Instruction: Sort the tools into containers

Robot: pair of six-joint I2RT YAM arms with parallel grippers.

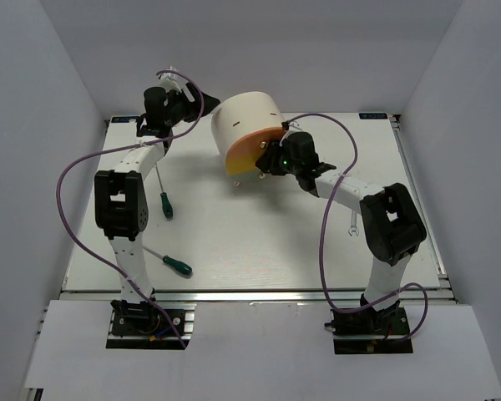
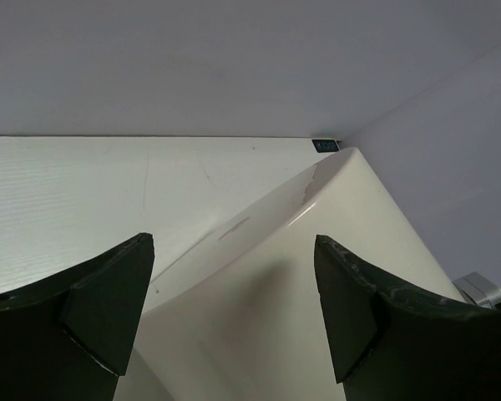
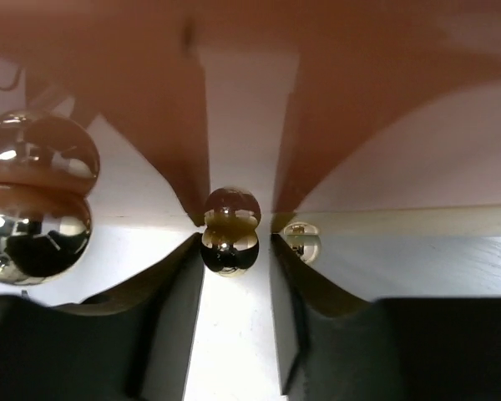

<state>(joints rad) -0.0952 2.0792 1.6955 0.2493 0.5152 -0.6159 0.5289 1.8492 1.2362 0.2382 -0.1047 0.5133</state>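
Observation:
The cream cylinder cabinet (image 1: 249, 117) lies far centre on the table, its orange drawer front (image 1: 252, 152) facing near-right. My right gripper (image 1: 271, 160) is at that front. In the right wrist view its narrowly parted fingers (image 3: 234, 242) close round a brass knob (image 3: 230, 225) on the orange face (image 3: 108, 67). My left gripper (image 1: 190, 107) is behind the cabinet, open, with the cream wall (image 2: 259, 284) between its wide fingers (image 2: 232, 242). Two green-handled screwdrivers (image 1: 165, 205) (image 1: 178, 266) lie by the left arm. A silver spanner (image 1: 353, 223) lies by the right arm. The yellow and grey-green drawers show below the orange one.
Two more brass balls show beside the gripped knob, a large one on the left (image 3: 33, 200) and a small one on the right (image 3: 301, 241). Purple cables (image 1: 75, 180) loop off both arms. White walls close in the table's (image 1: 234, 242) back and sides.

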